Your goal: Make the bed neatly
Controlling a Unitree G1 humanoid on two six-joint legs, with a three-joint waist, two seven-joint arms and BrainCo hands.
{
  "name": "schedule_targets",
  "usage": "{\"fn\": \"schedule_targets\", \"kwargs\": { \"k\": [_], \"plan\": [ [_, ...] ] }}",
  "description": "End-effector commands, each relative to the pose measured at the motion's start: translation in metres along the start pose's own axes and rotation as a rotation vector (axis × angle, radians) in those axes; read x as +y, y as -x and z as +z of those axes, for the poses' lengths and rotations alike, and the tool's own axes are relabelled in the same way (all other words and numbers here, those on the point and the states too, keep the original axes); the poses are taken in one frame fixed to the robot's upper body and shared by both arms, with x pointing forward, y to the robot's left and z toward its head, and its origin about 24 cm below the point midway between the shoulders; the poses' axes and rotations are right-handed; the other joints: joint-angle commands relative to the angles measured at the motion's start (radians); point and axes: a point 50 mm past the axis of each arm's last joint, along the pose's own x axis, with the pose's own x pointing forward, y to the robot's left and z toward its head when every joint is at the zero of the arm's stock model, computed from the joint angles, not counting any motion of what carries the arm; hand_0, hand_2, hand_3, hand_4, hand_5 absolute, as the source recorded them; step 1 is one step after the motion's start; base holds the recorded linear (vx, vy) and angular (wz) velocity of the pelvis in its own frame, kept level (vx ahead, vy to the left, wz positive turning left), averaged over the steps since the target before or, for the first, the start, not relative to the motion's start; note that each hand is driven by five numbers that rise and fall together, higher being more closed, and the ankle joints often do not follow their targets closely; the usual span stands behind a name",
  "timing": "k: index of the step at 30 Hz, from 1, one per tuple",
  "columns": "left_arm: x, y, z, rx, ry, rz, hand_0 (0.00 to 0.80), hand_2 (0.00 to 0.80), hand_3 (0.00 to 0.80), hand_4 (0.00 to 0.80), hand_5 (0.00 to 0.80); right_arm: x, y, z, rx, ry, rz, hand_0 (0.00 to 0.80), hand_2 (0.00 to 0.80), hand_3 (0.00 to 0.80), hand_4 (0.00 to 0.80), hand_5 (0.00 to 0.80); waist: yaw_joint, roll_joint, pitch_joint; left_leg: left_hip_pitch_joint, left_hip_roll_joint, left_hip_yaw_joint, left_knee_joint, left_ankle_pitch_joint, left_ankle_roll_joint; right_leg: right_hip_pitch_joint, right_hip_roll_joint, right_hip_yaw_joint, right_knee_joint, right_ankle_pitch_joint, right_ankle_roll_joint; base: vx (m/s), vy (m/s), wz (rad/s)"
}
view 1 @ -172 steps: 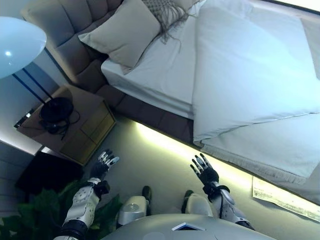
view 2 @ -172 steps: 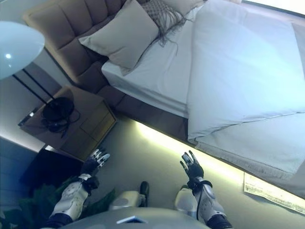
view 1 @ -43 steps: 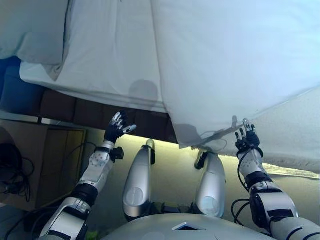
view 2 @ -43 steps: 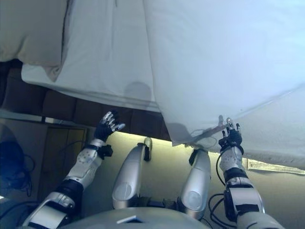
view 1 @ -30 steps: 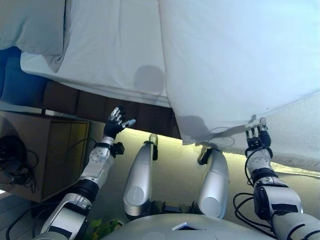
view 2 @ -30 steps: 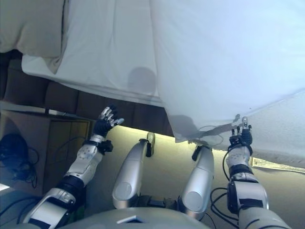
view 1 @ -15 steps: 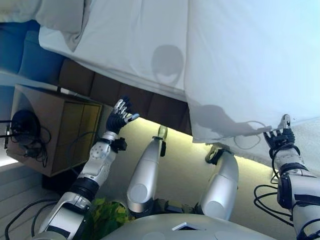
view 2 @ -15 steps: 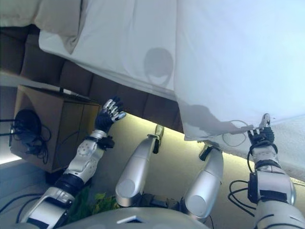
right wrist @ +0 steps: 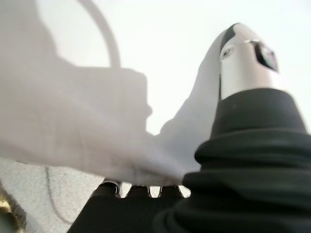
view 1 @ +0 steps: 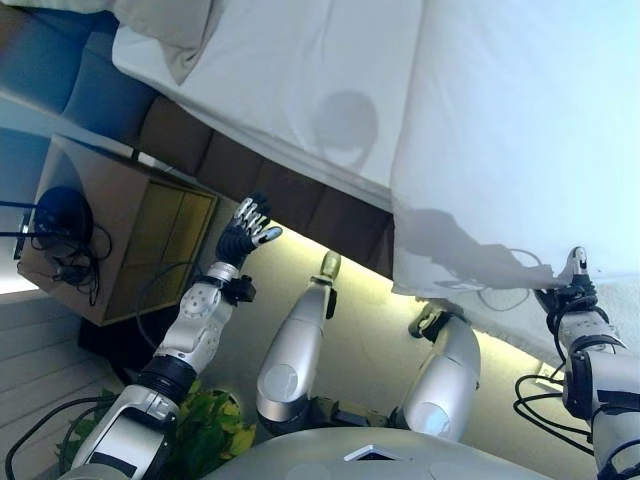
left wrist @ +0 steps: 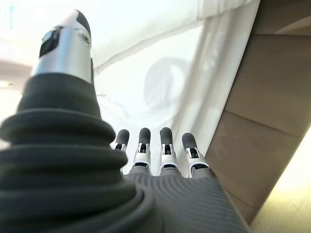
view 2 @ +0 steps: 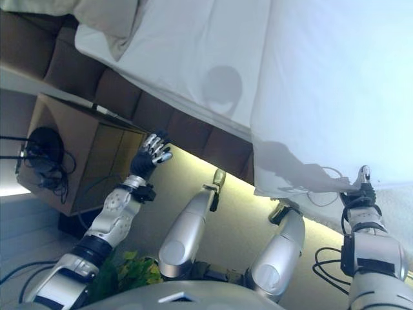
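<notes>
The bed has a white sheet [view 1: 300, 80] and a white duvet [view 1: 520, 120] whose edge hangs over the near side. A beige pillow [view 1: 170, 30] lies at the head end. My left hand [view 1: 245, 230] is open and empty, raised in front of the dark padded bed frame [view 1: 290, 195], apart from the sheet [left wrist: 160, 82]. My right hand [view 1: 572, 290] is at the duvet's hanging lower edge. In the right wrist view the duvet [right wrist: 97, 97] drapes over its straight fingers, with the thumb [right wrist: 243, 63] held up beside the cloth.
A wooden nightstand [view 1: 120, 240] stands left of the bed with a black lamp base and cables [view 1: 60, 215] on it. A green plant [view 1: 215, 420] is by my left arm. A lit strip [view 1: 360, 270] runs under the bed frame.
I have come from a step away right up to the bedside. My right hand has reached the duvet's hanging edge and stays there. My left hand stays raised and open.
</notes>
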Motion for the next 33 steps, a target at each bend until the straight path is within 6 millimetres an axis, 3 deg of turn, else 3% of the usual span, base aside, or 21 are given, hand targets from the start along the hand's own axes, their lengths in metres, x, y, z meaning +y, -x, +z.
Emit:
{"fn": "schedule_targets", "kwargs": {
  "k": [1, 6, 9, 10, 22, 26, 33],
  "plan": [
    [-0.007, -0.001, 0.009, -0.029, -0.038, -0.08, 0.0, 0.0, 0.0, 0.0, 0.0, 0.079, -0.008, -0.01, 0.029, 0.0, 0.32, 0.0, 0.0, 0.0, 0.0, 0.0, 0.069, 0.016, -0.073, -0.02, 0.028, 0.015, -0.003, 0.011, 0.007, 0.038, -0.043, 0.061, -0.12, 0.142, 0.104, 0.044, 0.001, 0.17],
    [-0.004, -0.003, 0.011, -0.032, -0.05, -0.076, 0.0, 0.0, 0.0, 0.0, 0.0, 0.107, -0.008, -0.021, 0.055, 0.014, 0.378, 0.0, 0.0, 0.0, 0.0, 0.0, 0.083, 0.01, -0.072, -0.027, 0.023, 0.015, 0.007, 0.011, 0.01, 0.046, -0.047, 0.053, -0.126, 0.15, 0.109, 0.019, 0.009, 0.08],
    [-0.006, -0.004, 0.012, -0.042, -0.052, -0.078, 0.0, 0.0, 0.0, 0.0, 0.0, 0.121, -0.008, -0.024, 0.055, 0.007, 0.392, 0.489, 0.489, 0.489, 0.489, 0.489, 0.087, 0.014, -0.067, -0.032, 0.018, 0.016, -0.001, 0.02, 0.014, 0.044, -0.044, 0.051, -0.136, 0.158, 0.112, -0.016, 0.01, 0.02],
    [-0.007, -0.005, 0.013, -0.047, -0.054, -0.079, 0.0, 0.0, 0.0, 0.0, 0.0, 0.123, -0.008, -0.025, 0.053, 0.003, 0.399, 0.8, 0.8, 0.8, 0.8, 0.8, 0.088, 0.014, -0.063, -0.034, 0.018, 0.017, -0.004, 0.022, 0.015, 0.044, -0.043, 0.049, -0.142, 0.16, 0.112, -0.06, 0.001, 0.03],
    [-0.015, -0.01, 0.02, -0.09, -0.036, -0.085, 0.0, 0.0, 0.0, 0.0, 0.0, 0.123, -0.006, -0.046, 0.079, -0.007, 0.438, 0.8, 0.8, 0.8, 0.8, 0.8, 0.092, 0.006, -0.06, -0.018, 0.013, 0.014, -0.052, 0.053, 0.014, 0.115, -0.027, 0.015, -0.236, 0.192, 0.114, -0.01, 0.018, 0.01],
    [-0.013, -0.012, 0.022, -0.094, -0.041, -0.078, 0.0, 0.0, 0.0, 0.0, 0.0, 0.136, -0.003, -0.067, 0.112, 0.066, 0.459, 0.8, 0.8, 0.8, 0.8, 0.8, 0.107, -0.004, -0.069, -0.01, 0.013, 0.013, -0.057, 0.057, 0.012, 0.157, -0.035, -0.009, -0.259, 0.2, 0.115, 0.032, 0.015, 0.06],
    [-0.004, -0.009, 0.02, -0.078, -0.056, -0.043, 0.0, 0.0, 0.0, 0.0, 0.0, 0.18, 0.014, -0.118, 0.181, 0.274, 0.562, 0.8, 0.8, 0.8, 0.8, 0.8, 0.164, -0.014, -0.092, 0.012, -0.006, -0.01, -0.077, 0.071, 0.008, 0.259, -0.044, -0.066, -0.323, 0.219, 0.115, 0.065, -0.001, 0.13]
  ]
}}
